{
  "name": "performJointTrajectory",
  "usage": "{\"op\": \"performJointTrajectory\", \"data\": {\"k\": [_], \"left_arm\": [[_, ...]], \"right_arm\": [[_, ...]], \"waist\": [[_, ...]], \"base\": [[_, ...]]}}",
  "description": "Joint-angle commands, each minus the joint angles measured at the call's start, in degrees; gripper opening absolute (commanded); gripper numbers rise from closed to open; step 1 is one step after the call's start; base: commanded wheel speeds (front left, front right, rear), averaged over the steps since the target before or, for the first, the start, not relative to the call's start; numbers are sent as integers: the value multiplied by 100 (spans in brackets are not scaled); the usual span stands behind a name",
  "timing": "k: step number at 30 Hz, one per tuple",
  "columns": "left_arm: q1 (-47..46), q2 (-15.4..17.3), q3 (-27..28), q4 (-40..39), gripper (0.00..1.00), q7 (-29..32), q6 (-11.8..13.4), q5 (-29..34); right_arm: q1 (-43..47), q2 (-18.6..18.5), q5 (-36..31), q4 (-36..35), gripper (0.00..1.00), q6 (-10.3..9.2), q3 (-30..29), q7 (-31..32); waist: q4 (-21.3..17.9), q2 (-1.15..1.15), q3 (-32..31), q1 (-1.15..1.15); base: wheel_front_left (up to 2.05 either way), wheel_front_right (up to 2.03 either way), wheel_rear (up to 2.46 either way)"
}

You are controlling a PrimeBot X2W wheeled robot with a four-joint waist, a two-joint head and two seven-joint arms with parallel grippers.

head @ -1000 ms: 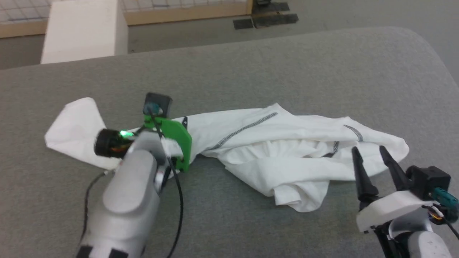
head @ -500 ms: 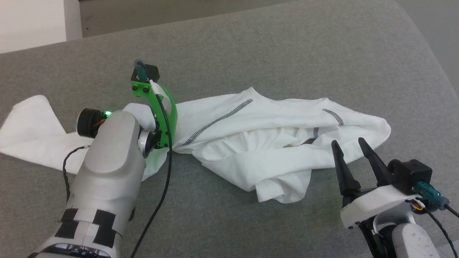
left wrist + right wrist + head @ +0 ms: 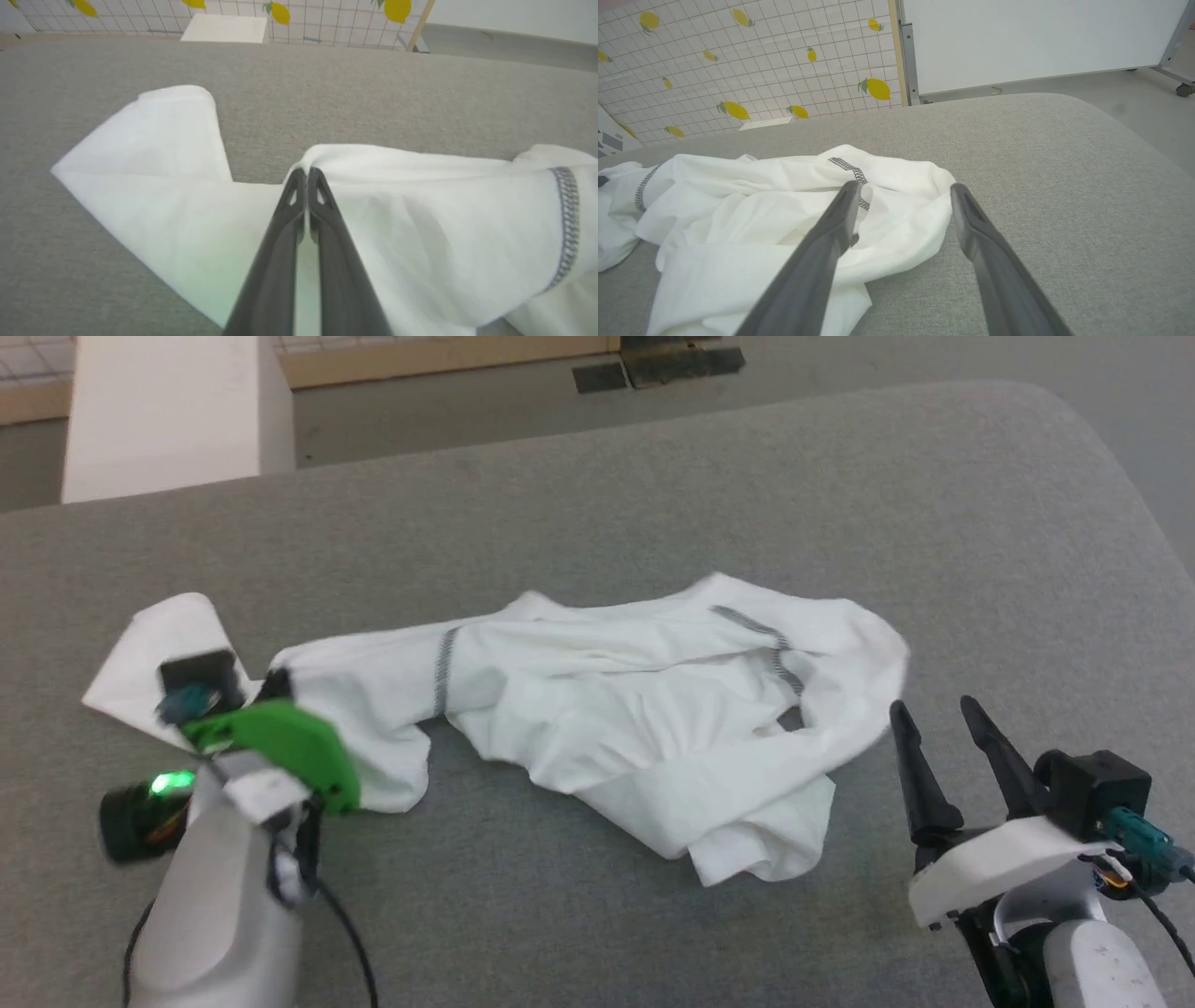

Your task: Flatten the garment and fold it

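Left hand [image 3: 307, 172] pinches the crumpled garment [image 3: 635, 709] on the grey surface [image 3: 653, 476].

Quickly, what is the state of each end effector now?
Left end effector: shut on the white thin-fabric shirt.
Right end effector: open, holding nothing.

Illumination: bright, even, diffuse, from overhead. The white thin-fabric long-sleeved shirt [image 3: 635, 709] casts soft, narrow shadows on the grey fabric-covered table [image 3: 653, 504]; its folds approach overexposure. Head view: motion blur on the left arm's green plastic bracket [image 3: 280, 747] and the shirt's right edge. Left wrist view: the long dark fingers [image 3: 273, 280] of the left gripper [image 3: 306, 173] soften towards the bottom edge; the table's far edge bows
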Motion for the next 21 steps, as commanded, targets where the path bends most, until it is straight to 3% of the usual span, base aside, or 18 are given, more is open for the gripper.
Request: {"op": "performJointTrajectory", "data": {"k": [1,6,7,8,16,21], "left_arm": [[316,93,113,-168,0,-69,110,-55],[1297,131,485,-897,0,-155,433,-230],[1422,85,496,-1021,19,-189,393,-296],[1553,13,516,-1168,100,-267,330,-397],[2064,-291,448,-1799,100,-1768,-83,-456],[2002,-377,310,-1964,100,-2067,-224,-198]], "right_arm": [[73,8,-37,-50,100,-8,-23,56],[252,8,-73,-107,100,-8,-61,458],[277,8,-68,-118,100,-8,-55,553],[294,8,-57,-139,100,-8,-31,661],[125,8,192,-53,100,-8,67,1503],[-290,8,460,245,100,-8,100,2284]], "waist": [[262,0,-284,0],[452,0,-476,0],[483,0,-495,0],[508,0,-509,0],[675,0,-477,0],[795,0,-315,0]], "base": [[0,0,0],[0,0,0],[0,0,0],[0,0,0],[0,0,0],[0,0,0]]}}
